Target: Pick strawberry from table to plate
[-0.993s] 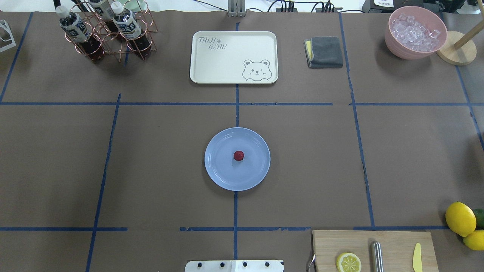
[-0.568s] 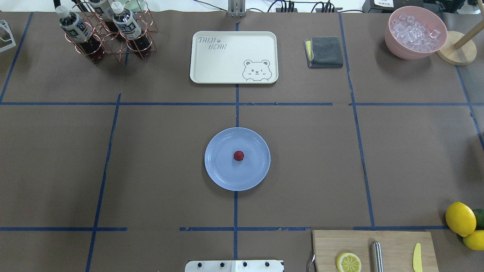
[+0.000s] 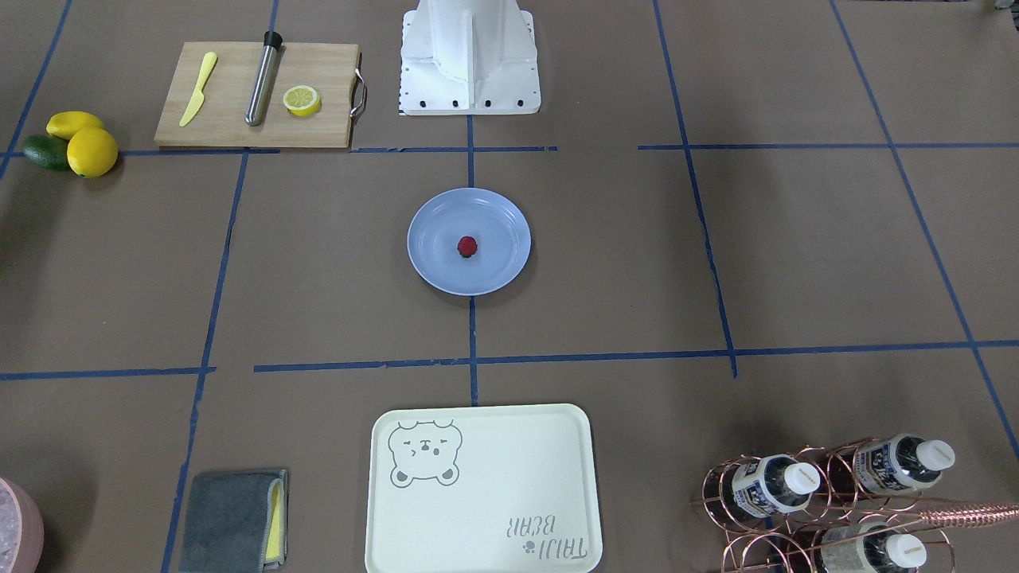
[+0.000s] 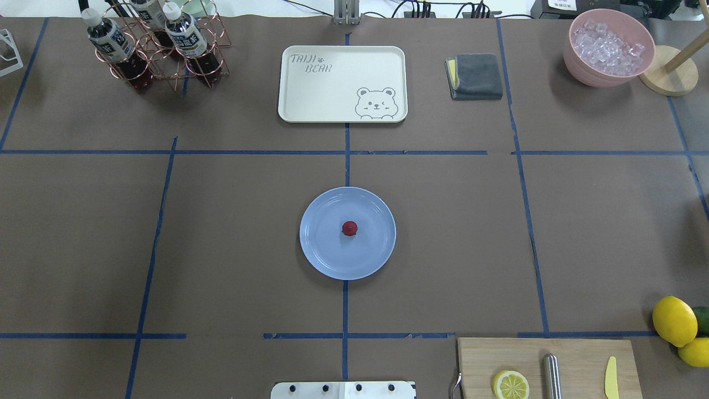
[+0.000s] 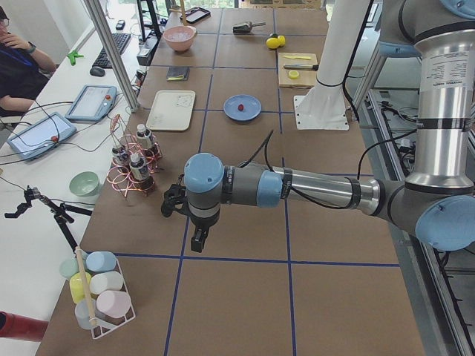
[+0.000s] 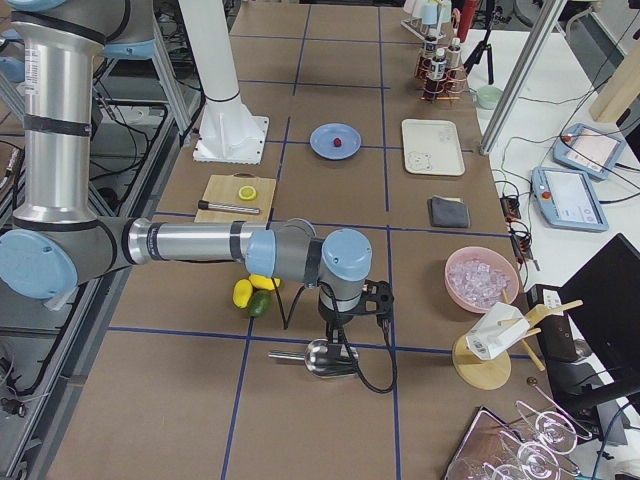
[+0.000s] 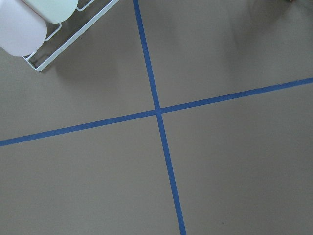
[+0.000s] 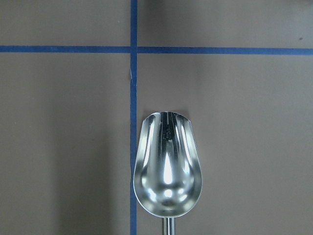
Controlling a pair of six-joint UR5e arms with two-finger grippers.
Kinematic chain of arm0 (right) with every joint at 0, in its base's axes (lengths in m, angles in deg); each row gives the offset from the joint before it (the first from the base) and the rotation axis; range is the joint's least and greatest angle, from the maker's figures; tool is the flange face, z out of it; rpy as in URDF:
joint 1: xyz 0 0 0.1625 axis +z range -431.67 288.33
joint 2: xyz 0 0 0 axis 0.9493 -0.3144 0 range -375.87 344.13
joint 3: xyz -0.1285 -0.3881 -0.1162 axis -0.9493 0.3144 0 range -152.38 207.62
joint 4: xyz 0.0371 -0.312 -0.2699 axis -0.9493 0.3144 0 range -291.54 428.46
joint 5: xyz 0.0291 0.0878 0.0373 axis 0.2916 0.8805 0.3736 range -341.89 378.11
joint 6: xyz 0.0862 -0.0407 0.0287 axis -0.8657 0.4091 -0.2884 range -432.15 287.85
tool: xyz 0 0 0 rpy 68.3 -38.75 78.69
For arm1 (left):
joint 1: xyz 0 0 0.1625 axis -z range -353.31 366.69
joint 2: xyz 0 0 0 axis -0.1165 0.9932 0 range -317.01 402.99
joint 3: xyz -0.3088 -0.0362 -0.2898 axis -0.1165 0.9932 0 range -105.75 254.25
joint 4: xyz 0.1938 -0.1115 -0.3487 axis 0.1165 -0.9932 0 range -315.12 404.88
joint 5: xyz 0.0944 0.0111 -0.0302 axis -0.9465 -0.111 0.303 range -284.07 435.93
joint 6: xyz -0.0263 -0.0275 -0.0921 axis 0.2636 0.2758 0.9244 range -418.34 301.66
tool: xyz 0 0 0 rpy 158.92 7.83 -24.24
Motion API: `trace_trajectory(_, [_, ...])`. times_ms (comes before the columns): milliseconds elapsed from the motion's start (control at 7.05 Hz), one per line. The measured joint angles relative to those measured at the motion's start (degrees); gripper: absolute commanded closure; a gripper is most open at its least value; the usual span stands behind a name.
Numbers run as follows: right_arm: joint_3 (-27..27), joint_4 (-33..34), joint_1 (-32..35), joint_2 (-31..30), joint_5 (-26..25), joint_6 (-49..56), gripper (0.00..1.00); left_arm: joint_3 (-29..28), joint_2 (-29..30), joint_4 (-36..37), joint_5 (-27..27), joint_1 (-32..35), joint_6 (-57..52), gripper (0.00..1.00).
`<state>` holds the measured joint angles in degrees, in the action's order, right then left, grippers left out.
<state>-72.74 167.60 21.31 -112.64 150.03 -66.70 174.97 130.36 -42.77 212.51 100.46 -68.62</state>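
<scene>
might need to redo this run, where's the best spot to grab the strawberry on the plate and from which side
Take the strawberry across the widest part of its round red body, coming straight down from above. It sits alone near the middle of the plate, whose raised rim would likely get in the way of a low sideways approach.

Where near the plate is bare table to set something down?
Bare table flanks the plate on both sides, and lies between it and the bear tray. Crowded: the corner with cutting board and lemons, and around the bottle rack.
</scene>
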Motion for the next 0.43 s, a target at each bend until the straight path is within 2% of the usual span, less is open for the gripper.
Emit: trace_trajectory(426, [-0.01,0.00,0.00,-0.69,0.01,0.06,0.00,0.08,0.00,-0.07,0.00,-0.05,0.00,0.00])
